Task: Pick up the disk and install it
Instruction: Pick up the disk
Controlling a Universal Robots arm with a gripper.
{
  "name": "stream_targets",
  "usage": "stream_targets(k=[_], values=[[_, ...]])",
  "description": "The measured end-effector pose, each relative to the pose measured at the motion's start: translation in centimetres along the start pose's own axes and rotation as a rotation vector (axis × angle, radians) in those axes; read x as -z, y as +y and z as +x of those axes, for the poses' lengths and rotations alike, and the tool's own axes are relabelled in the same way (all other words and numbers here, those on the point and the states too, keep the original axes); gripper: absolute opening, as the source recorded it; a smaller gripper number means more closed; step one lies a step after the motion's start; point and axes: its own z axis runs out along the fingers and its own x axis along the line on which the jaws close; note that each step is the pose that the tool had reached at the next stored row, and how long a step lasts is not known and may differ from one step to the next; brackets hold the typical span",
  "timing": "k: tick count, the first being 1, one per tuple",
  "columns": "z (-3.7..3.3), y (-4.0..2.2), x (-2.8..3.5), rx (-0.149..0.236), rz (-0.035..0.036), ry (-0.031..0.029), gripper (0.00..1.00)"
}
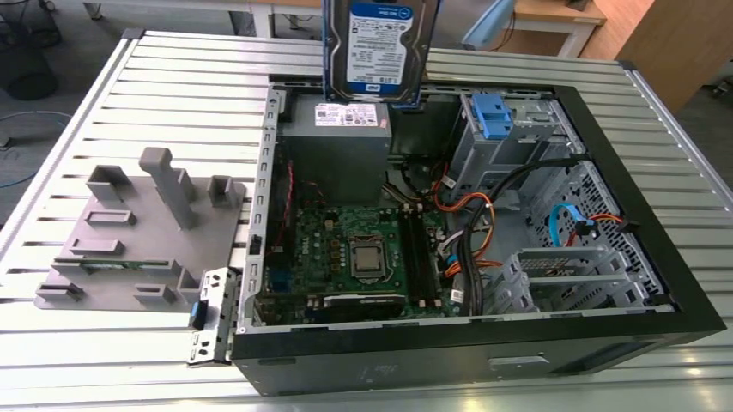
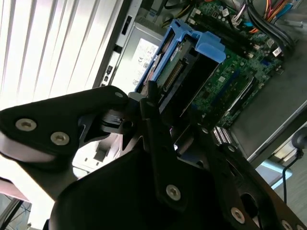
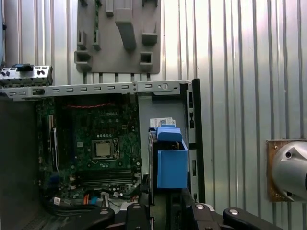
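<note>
ribbed aluminium table (image 1: 172, 103) carries the open black computer case (image 1: 641, 283), and my gripper (image 2: 153, 103), clamped on the silver rectangular disk in its blue plastic bracket (image 1: 378, 51), hangs it long axis upright above the grey metal box (image 1: 338, 146), to the exterior view's left of the grey metal drive cage (image 1: 521, 129).

Matte black pincer (image 2: 165, 114) (silver screws (image 2: 26, 124))

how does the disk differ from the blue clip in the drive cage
The disk hangs on edge above the open case; the blue clip sits in the drive cage. The disk carries a metal drive with a white-and-blue label; the blue clip is bare plastic. Both show blue plastic.
</note>
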Motion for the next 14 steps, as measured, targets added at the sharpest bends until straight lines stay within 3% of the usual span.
stream_targets(k=[8, 12, 14], values=[[-0.15, -3.22, -0.01, 0.0, 0.0, 0.0, 0.35], [-0.2, -4.45, -0.02, 0.0, 0.0, 0.0, 0.35], [-0.21, -4.73, -0.03, 0.0, 0.0, 0.0, 0.35]])
